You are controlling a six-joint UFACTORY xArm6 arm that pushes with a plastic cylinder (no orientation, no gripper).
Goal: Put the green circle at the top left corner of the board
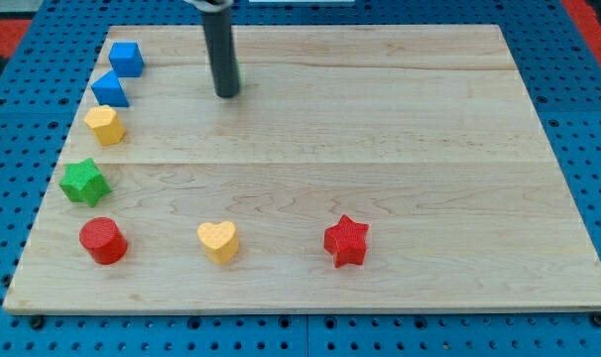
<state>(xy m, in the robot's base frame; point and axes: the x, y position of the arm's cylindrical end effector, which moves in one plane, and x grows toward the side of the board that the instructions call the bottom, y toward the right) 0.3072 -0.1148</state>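
My tip stands view's right of blue cube (green circle mostly hidden behind my tip).

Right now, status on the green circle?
My tip on upper board, right of blue cube, pushing the green circle. Green circle mostly hidden behind my tip. Blue cube occupies the top left corner.

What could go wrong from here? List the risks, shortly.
1. The green circle is mostly hidden behind my tip. The only other green block is the green star at the view's left edge, so I might push the wrong block.
2. My tip stands apart, to the view's right of the blue cube and the blue triangle. They crowd the top left corner, and a push there could knock them off the board.
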